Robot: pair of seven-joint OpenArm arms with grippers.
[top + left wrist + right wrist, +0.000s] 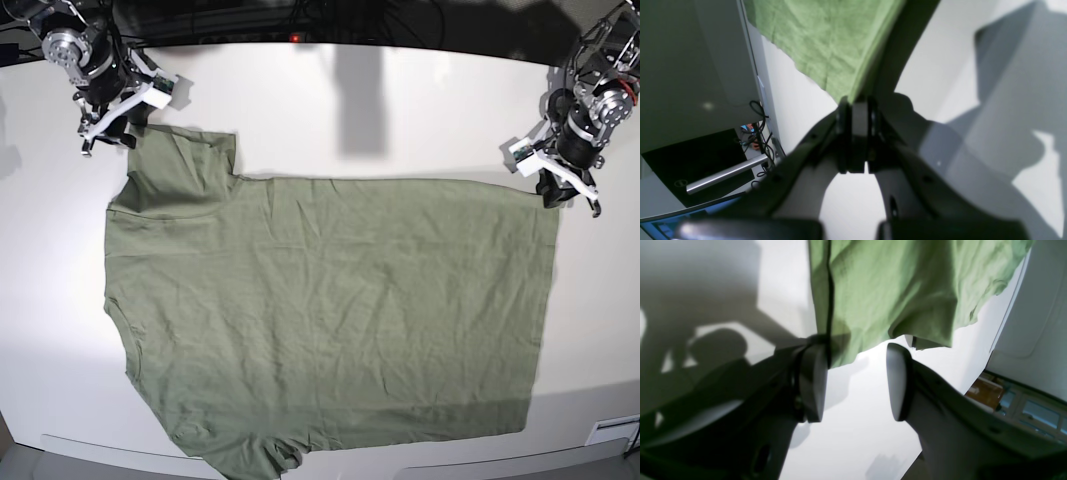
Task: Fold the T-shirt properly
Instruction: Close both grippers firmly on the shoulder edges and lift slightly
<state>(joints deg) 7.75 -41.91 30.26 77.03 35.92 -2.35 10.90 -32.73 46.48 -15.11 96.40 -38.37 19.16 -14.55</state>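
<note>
The sage-green T-shirt (330,310) lies spread flat on the white table (400,110), sleeves toward the base view's left and hem toward its right. My left gripper (562,190) sits at the far hem corner. In the left wrist view its pads (857,103) are pressed together and the T-shirt (826,43) tapers to a point into them. My right gripper (110,130) is at the far sleeve. In the right wrist view it (855,351) stands open. The sleeve fabric (900,290) hangs against one finger (811,380), with its edge reaching into the gap.
In the left wrist view the table edge runs close on the left, with cables (760,133) and a dark screen (706,166) below it. In the right wrist view the table edge and a brown box (987,391) lie to the right. Arm shadows fall across the table.
</note>
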